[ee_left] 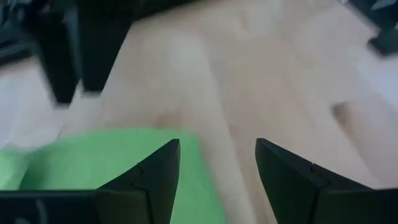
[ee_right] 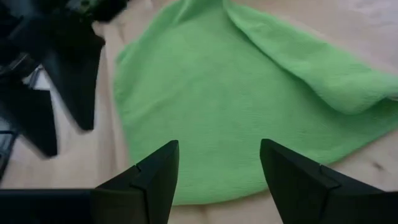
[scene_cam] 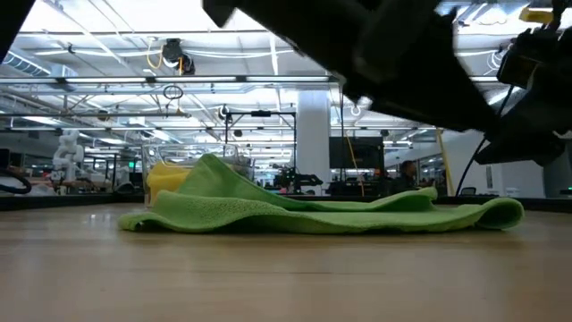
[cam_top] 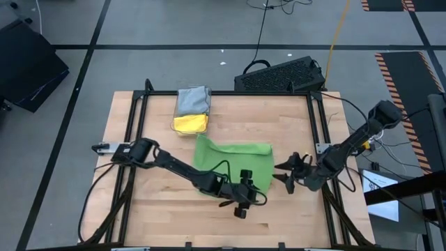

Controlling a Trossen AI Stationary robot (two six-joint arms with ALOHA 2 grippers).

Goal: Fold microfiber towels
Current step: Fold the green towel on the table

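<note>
Green towel flat on the table, beside both grippers, left gripper at its near edge, fingers apart, holding nothing, right gripper just beside it, fingers apart too

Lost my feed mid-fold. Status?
Left gripper open at green towel's near edge. Right gripper open, empty, beside the towel. Towel partly folded, flat on table. Nothing in the way.

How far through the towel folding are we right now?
Early. Grey towel and yellow towel sit stacked at the table's back edge. The green towel lies half-folded and rumpled. Left gripper and right gripper hover open beside it, holding nothing. Its fold remains unfinished.
</note>
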